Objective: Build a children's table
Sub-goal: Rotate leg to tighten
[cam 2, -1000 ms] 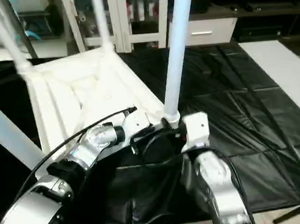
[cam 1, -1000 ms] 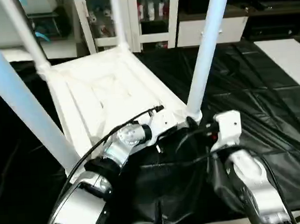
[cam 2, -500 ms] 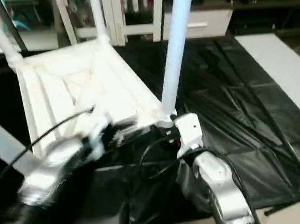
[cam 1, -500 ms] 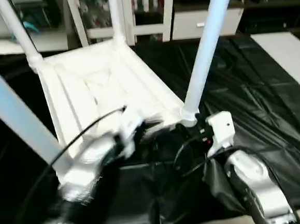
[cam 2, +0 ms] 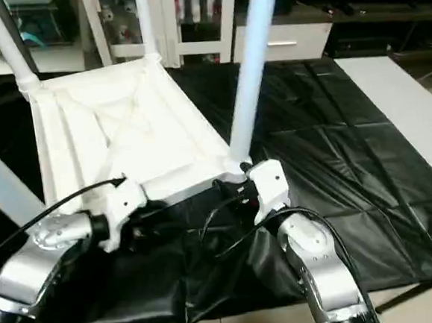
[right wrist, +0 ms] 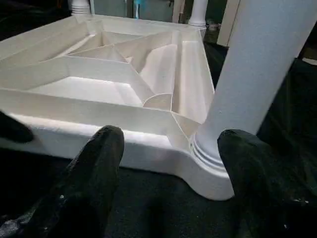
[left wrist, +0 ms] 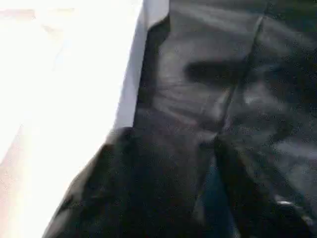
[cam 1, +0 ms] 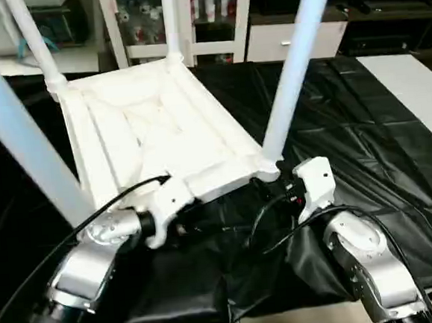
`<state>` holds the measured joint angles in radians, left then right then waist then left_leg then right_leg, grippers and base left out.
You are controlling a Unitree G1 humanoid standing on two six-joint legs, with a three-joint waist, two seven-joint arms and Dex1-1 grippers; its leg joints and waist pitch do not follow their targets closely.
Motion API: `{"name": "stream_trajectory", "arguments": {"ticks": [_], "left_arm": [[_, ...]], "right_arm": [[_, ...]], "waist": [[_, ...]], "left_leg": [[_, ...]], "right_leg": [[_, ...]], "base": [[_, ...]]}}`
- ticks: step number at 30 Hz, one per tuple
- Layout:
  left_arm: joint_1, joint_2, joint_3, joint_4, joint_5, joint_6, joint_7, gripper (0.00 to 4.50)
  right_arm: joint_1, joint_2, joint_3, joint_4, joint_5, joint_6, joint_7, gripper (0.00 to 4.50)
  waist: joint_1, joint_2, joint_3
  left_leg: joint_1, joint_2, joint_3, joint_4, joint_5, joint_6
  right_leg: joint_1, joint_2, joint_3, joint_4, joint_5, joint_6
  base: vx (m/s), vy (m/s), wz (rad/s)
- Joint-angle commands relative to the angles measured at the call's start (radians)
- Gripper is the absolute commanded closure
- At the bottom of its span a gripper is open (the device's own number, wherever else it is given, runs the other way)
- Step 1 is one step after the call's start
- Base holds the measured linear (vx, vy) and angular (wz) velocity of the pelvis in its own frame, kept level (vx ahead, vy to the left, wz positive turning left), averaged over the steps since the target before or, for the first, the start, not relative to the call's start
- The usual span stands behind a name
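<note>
I'm keeping the right gripper (right wrist: 168, 163) spread wide, straddling the near leg (cam 1: 291, 66) at its socket; left gripper's (left wrist: 163, 188) jaws are opening.

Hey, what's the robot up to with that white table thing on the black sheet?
It is assembling a children's table, which lies upside down on a black sheet with its ribbed underside up and four legs standing in the corner sockets. The right claw is open, its fingers either side of the nearest corner where one leg is seated, gripping nothing. The left claw sits low at the table's near edge.
</note>
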<state>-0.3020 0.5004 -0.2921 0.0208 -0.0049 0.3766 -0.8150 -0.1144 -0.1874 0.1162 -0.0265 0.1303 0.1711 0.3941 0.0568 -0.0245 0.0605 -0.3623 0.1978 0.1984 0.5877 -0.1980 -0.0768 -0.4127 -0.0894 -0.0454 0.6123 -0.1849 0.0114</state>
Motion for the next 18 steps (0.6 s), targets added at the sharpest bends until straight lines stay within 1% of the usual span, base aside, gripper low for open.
{"name": "stream_trajectory", "arguments": {"ticks": [1,2,3,4,5,6,7,8,9,10,11,12,13,14,15,16,17,18], "left_arm": [[-0.027,0.000,0.016,0.045,0.036,-0.015,0.075,1.18],[-0.036,-0.010,0.020,0.064,0.051,-0.027,0.101,1.08],[-0.047,-0.019,0.020,0.084,0.071,-0.053,0.124,1.08],[-0.063,-0.043,0.028,0.120,0.104,-0.092,0.167,1.07],[-0.064,-0.046,0.029,0.124,0.107,-0.096,0.171,1.02],[-0.070,-0.088,0.052,0.134,0.101,-0.139,0.208,0.67],[-0.070,-0.088,0.052,0.134,0.101,-0.139,0.208,0.67],[-0.071,-0.095,0.053,0.134,0.094,-0.149,0.223,0.65],[-0.064,-0.112,0.061,0.119,0.052,-0.161,0.208,0.62],[-0.064,-0.112,0.061,0.119,0.052,-0.161,0.208,0.49],[-0.043,-0.138,0.085,0.083,-0.019,-0.162,0.180,0.32],[-0.002,-0.175,0.126,0.024,-0.139,-0.158,0.118,0.22],[0.027,-0.180,0.149,-0.005,-0.195,-0.152,0.081,0.21],[0.090,-0.166,0.190,-0.062,-0.309,-0.132,-0.014,0.22],[0.122,-0.157,0.213,-0.090,-0.368,-0.114,-0.060,0.14],[0.122,-0.157,0.213,-0.090,-0.368,-0.114,-0.060,0.06],[0.166,-0.148,0.268,-0.109,-0.437,-0.096,-0.094,0.06],[0.204,-0.126,0.314,-0.119,-0.476,-0.079,-0.113,0.06]], "right_arm": [[0.001,0.002,-0.010,0.008,0.003,0.002,-0.008,1.18],[0.002,0.002,-0.010,0.008,0.000,0.001,-0.013,1.18],[0.006,0.001,-0.010,0.002,0.000,0.001,-0.015,1.18],[0.014,-0.001,-0.011,-0.013,0.003,0.004,-0.012,1.18],[0.015,-0.002,-0.012,-0.014,0.003,0.004,-0.012,1.18],[0.027,-0.002,-0.016,-0.018,-0.003,-0.001,-0.020,1.18],[0.027,-0.002,-0.016,-0.018,-0.003,-0.001,-0.020,1.18],[0.031,-0.002,-0.017,-0.017,-0.005,-0.003,-0.022,1.18],[0.034,-0.001,-0.018,-0.018,-0.005,-0.005,-0.022,1.18],[0.034,-0.001,-0.018,-0.018,-0.005,-0.005,-0.022,1.18],[0.039,-0.001,-0.017,-0.025,-0.001,-0.009,-0.017,1.18],[0.045,-0.002,-0.017,-0.035,0.007,-0.014,-0.006,1.18],[0.046,-0.003,-0.018,-0.038,0.014,-0.017,0.002,1.18],[0.046,-0.007,-0.020,-0.035,0.025,-0.028,0.017,1.18],[0.045,-0.009,-0.021,-0.031,0.030,-0.035,0.025,1.18],[0.045,-0.009,-0.021,-0.031,0.030,-0.035,0.025,1.18],[0.045,-0.016,-0.021,-0.030,0.034,-0.042,0.039,1.18],[0.045,-0.025,-0.024,-0.033,0.043,-0.045,0.057,1.18]], "waist": [[0.000,0.013,-0.062],[0.002,0.023,-0.062],[-0.001,0.024,-0.063],[-0.001,0.022,-0.065],[0.000,0.022,-0.065],[0.002,0.020,-0.067],[0.002,0.020,-0.066],[0.003,0.019,-0.067],[0.005,0.019,-0.069],[0.005,0.019,-0.069],[0.005,0.018,-0.069],[0.007,0.012,-0.070],[0.007,0.013,-0.068],[0.008,0.013,-0.070],[0.005,0.006,-0.071],[0.000,0.010,-0.067],[-0.001,0.013,-0.066],[-0.002,0.010,-0.064]], "left_leg": [[0.010,0.026,-0.014,-0.075,-0.198,-0.008],[0.010,0.024,-0.016,-0.075,-0.200,-0.012],[0.011,0.025,-0.015,-0.074,-0.215,-0.017],[0.008,0.024,-0.017,-0.073,-0.211,-0.016],[0.007,0.024,-0.017,-0.073,-0.213,-0.016],[0.008,0.025,-0.018,-0.072,-0.213,-0.014],[0.006,0.024,-0.018,-0.072,-0.212,-0.012],[0.007,0.026,-0.018,-0.072,-0.214,-0.011],[0.005,0.026,-0.018,-0.070,-0.202,-0.004],[0.005,0.026,-0.018,-0.070,-0.202,-0.004],[0.004,0.025,-0.018,-0.069,-0.198,-0.002],[0.003,0.027,-0.016,-0.068,-0.183,0.004],[0.000,0.028,-0.015,-0.069,-0.180,0.011],[0.001,0.028,-0.014,-0.066,-0.176,0.013],[-0.008,0.027,-0.015,-0.066,-0.155,0.027],[-0.001,0.027,-0.011,-0.067,-0.176,0.037],[0.004,0.026,-0.009,-0.065,-0.187,0.039],[-0.001,0.026,-0.010,-0.066,-0.198,0.038]], "right_leg": [[0.044,-0.035,0.041,-0.067,-0.145,-0.174],[0.044,-0.034,0.041,-0.066,-0.144,-0.176],[0.044,-0.033,0.040,-0.070,-0.136,-0.178],[0.048,-0.033,0.039,-0.068,-0.125,-0.180],[0.048,-0.034,0.040,-0.068,-0.126,-0.179],[0.048,-0.035,0.039,-0.067,-0.127,-0.180],[0.049,-0.036,0.039,-0.068,-0.130,-0.183],[0.049,-0.037,0.039,-0.068,-0.132,-0.186],[0.049,-0.037,0.039,-0.065,-0.111,-0.194],[0.049,-0.037,0.039,-0.065,-0.111,-0.194],[0.050,-0.037,0.039,-0.064,-0.104,-0.197],[0.051,-0.041,0.039,-0.060,-0.089,-0.219],[0.051,-0.040,0.038,-0.061,-0.086,-0.229],[0.051,-0.041,0.038,-0.057,-0.077,-0.233],[0.057,-0.044,0.038,-0.051,-0.061,-0.241],[0.047,-0.036,0.037,-0.059,-0.095,-0.233],[0.043,-0.033,0.038,-0.061,-0.109,-0.229],[0.046,-0.035,0.039,-0.062,-0.131,-0.225]], "base": [[0.000,0.000,0.00],[0.000,0.000,0.00],[0.000,0.000,0.00],[0.000,0.000,0.00],[0.000,0.000,0.00],[0.000,0.000,0.00],[0.000,0.000,0.00],[0.000,0.000,0.00],[0.000,0.000,0.00],[0.000,0.000,0.00],[0.000,0.000,0.00],[0.000,0.000,0.00],[0.000,0.000,0.00],[0.000,0.000,0.00],[0.000,0.000,0.00],[0.000,0.000,0.00],[0.000,0.000,0.00],[0.000,0.000,0.00]]}}
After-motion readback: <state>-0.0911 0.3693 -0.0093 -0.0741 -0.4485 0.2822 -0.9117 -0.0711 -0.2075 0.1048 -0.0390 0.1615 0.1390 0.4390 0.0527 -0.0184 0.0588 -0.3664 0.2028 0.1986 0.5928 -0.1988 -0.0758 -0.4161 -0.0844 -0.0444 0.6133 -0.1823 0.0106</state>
